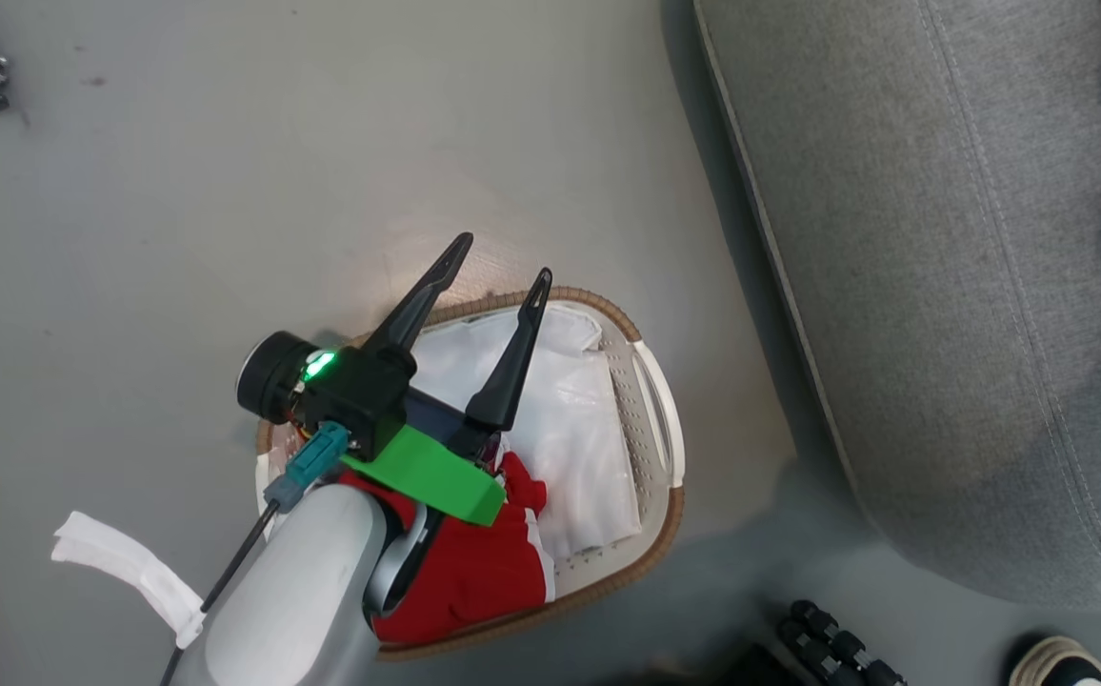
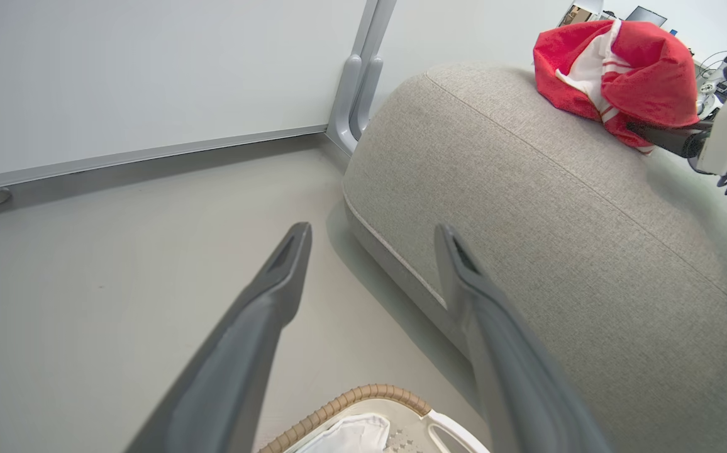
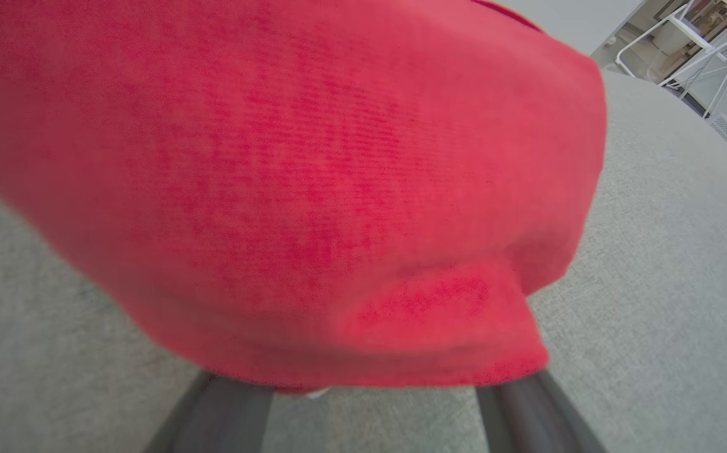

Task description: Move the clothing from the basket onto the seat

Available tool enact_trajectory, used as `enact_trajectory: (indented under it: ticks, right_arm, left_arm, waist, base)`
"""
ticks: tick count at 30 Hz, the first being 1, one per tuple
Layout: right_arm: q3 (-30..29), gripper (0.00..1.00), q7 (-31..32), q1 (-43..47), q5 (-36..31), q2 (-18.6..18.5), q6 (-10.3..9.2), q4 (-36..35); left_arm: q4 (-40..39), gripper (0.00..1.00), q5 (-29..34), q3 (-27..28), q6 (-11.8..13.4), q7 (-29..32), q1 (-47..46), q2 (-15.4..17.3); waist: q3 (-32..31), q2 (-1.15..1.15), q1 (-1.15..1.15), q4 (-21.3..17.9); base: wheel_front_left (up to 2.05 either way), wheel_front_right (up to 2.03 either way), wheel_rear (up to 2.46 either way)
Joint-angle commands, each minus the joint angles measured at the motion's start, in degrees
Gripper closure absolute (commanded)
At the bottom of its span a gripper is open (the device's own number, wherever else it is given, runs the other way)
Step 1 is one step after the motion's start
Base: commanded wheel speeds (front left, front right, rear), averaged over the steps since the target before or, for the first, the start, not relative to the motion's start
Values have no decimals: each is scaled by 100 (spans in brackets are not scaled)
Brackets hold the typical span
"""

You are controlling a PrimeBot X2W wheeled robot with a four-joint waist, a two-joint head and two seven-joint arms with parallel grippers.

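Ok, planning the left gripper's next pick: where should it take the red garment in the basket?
Probably the red garment's bunched fold beside the white liner, from straight above: it is the exposed lump, and the basket's rim blocks any sideways approach.

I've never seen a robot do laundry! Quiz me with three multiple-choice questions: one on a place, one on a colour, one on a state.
1. The red garment outside the basket lies: A on the seat; B over the left gripper; C on the basket's rim.
2. The basket's rim band is: A brown; B blue; C black.
3. The left gripper is: A shut on red cloth; B open and empty; C shut on the rim.
Answers: 1 A, it rests on the grey cushion; 2 A, a woven brown band; 3 B, fingers apart, nothing between.
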Motion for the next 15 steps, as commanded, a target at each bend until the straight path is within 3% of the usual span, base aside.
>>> enact_trajectory:
  ticks: [1, 7, 15]
  right_arm:
    - [-22, 0, 3, 298, -22, 60, -6, -52]
    - [-129, 0, 0, 1273, 112, 220, -6, -708]
    - [311, 0, 0, 2254, 587, 591, -6, -1881]
  left_arm:
    - [35, 0, 48, 76, -16, -6, 103, -10]
    - [118, 0, 110, 469, -16, -6, 454, -140]
    - [194, 0, 381, 1343, -15, -6, 1056, -350]
  waist:
    - [-384, 0, -1, -59]
    - [-1073, 0, -1, 22]
    - [-1898, 0, -1, 393]
  base:
    - [0, 0, 0]
    - [0, 0, 0]
    - [0, 0, 0]
